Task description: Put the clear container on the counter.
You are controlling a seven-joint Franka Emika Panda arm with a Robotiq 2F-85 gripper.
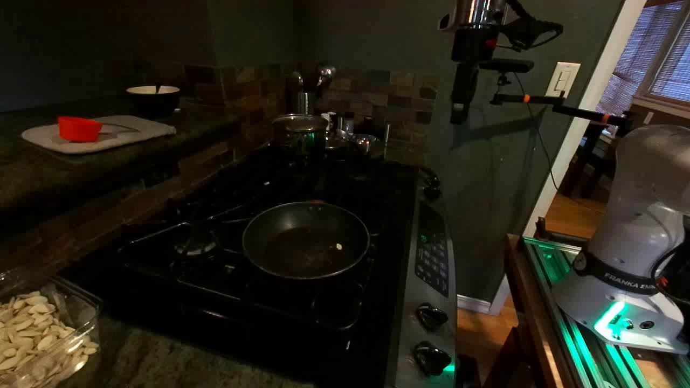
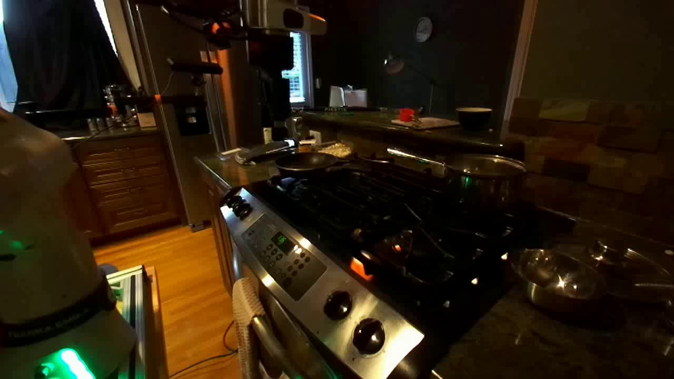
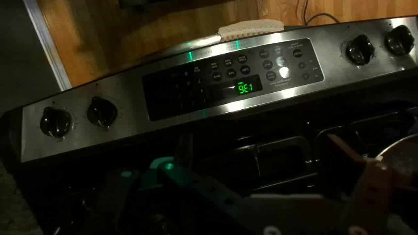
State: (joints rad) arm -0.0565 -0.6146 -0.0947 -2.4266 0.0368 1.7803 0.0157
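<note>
The clear container (image 1: 81, 310) holds pale beige seeds and sits on the lower worktop beside the stove, cut off by the frame's corner. Its seeds also show behind the frying pan in an exterior view (image 2: 337, 151). The dark speckled counter shows as this lower worktop (image 1: 172, 355) and as a raised ledge (image 1: 32, 167) behind the stove. My gripper (image 1: 459, 110) hangs high above the stove, far from the container; it also shows dark in an exterior view (image 2: 274, 118). In the wrist view its fingers (image 3: 261, 143) are spread wide with nothing between them.
A frying pan (image 1: 307, 242) with one pale bit inside stands on the black stovetop. A pot (image 2: 484, 176) with a long handle stands at the back. A steel bowl (image 2: 558, 284) is on the worktop. A white board (image 1: 124, 129) with a red cup and a dark bowl (image 1: 153, 99) are on the ledge.
</note>
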